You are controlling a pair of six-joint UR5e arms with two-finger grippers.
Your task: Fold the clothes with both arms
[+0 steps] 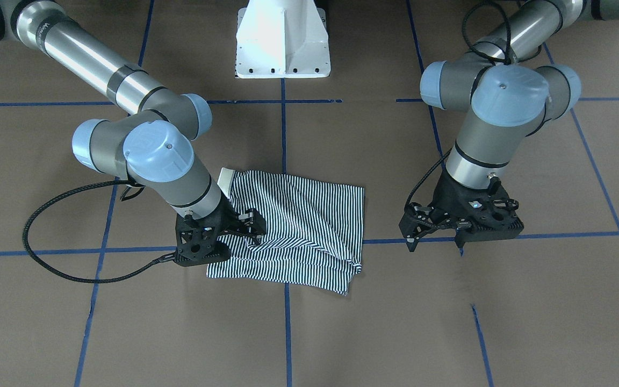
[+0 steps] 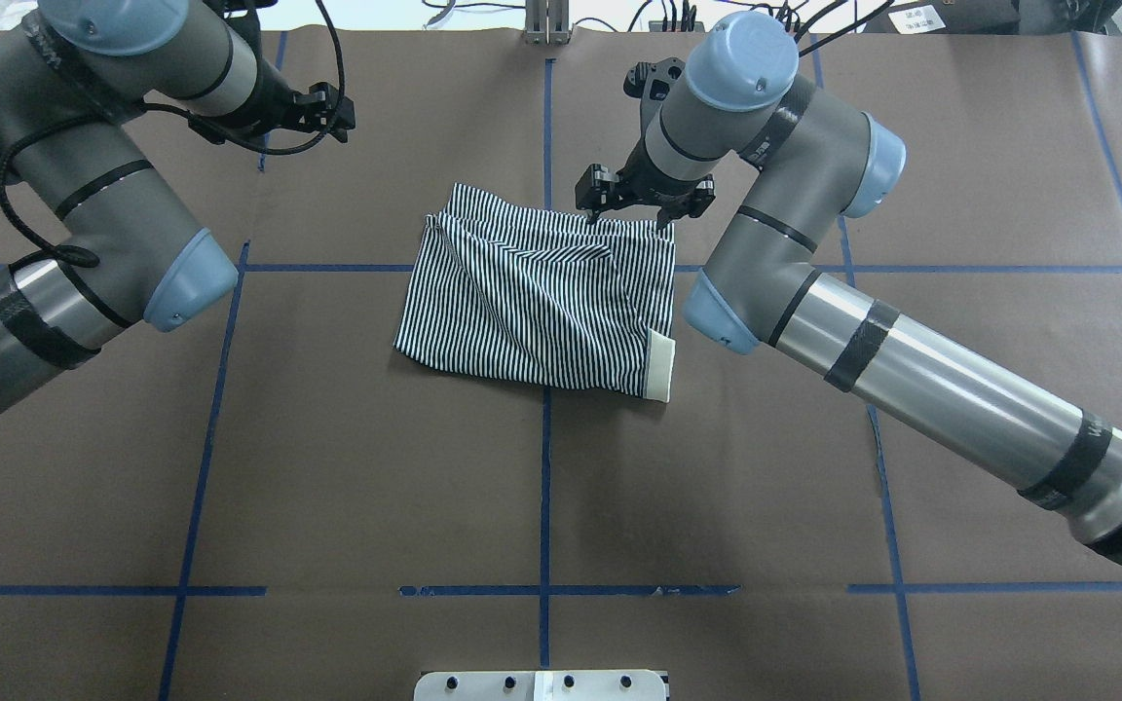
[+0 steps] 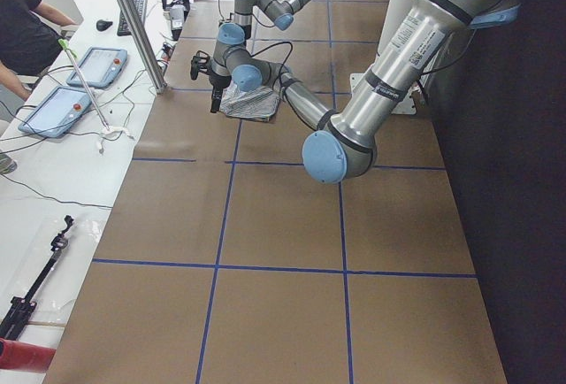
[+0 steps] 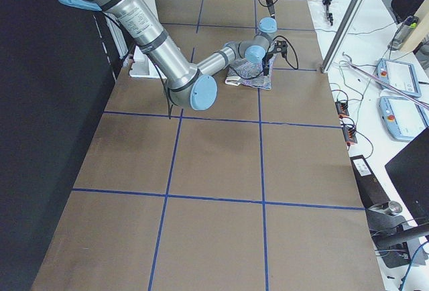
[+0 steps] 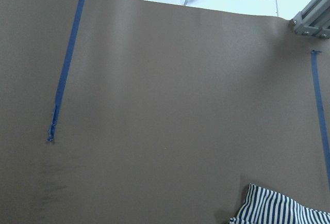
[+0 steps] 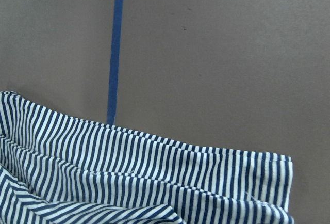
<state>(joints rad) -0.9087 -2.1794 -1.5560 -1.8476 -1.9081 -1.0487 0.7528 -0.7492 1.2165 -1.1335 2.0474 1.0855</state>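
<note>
Here, right gripper spread over striped shirt, wrist angled down, left gripper spread, hovering apart.

Your right arm and left arm, mounted either side of the white pedestal base, are grey and polished-silver tubes. Each joint has a round light blue cap with a small dimple. Black bands ring the silver sections, and there is small dark lettering by one band. A braided black cable runs to the right gripper. It and the left gripper are black skeletal frames. Dark screw holes line the base's edge.
</note>
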